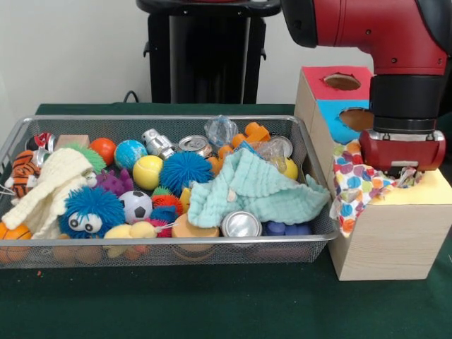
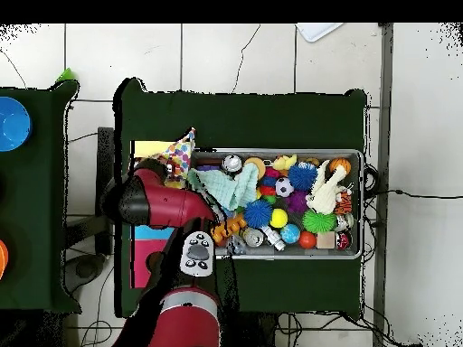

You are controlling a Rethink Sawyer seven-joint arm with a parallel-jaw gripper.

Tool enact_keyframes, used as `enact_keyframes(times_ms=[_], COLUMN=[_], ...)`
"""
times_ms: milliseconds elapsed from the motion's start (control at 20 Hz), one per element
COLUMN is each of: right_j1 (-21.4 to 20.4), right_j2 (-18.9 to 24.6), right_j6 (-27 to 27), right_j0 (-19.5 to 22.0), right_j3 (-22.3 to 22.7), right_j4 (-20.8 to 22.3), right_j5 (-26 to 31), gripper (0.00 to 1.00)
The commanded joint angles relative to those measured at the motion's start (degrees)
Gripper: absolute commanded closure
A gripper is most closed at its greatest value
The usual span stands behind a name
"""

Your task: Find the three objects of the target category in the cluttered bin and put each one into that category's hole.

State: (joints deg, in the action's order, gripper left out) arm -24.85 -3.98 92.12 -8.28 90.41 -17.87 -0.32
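A polka-dot cloth lies over the near, yellow-topped part of the wooden box and hangs down its side towards the bin. My gripper is down in the hole in the yellow top, its tips hidden inside the box. In the overhead view the cloth shows beside the arm, which covers the gripper. The box also has a red section with a hole and a blue section with a hole. In the wire bin lie a mint-green cloth and a cream knitted cloth.
The bin also holds several balls, metal cans, a blue fuzzy toy with eyes, a tiger toy and orange pieces. The box stands tight against the bin's right end. Overhead, a second green table with a blue plate is at the left.
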Motion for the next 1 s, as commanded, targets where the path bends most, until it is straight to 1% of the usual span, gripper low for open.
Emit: enact_keyframes(times_ms=[50, 250, 400, 650, 1000], right_j1=[-0.3, -5.5, -8.0, -10.3, -12.2], right_j2=[0.8, -0.1, -0.4, -0.7, -0.5], right_j6=[9.2, 8.7, 8.4, 8.5, 8.8], right_j0=[0.7, 1.1, 1.4, 1.8, 2.1], right_j3=[2.0, 3.5, 3.7, 4.1, 4.7], right_j4=[-0.8, 0.0, 0.5, 0.9, 0.9], right_j5=[12.8, 18.7, 21.9, 25.3, 27.4], gripper=[0.00, 0.00, 0.00, 0.00, 0.00])
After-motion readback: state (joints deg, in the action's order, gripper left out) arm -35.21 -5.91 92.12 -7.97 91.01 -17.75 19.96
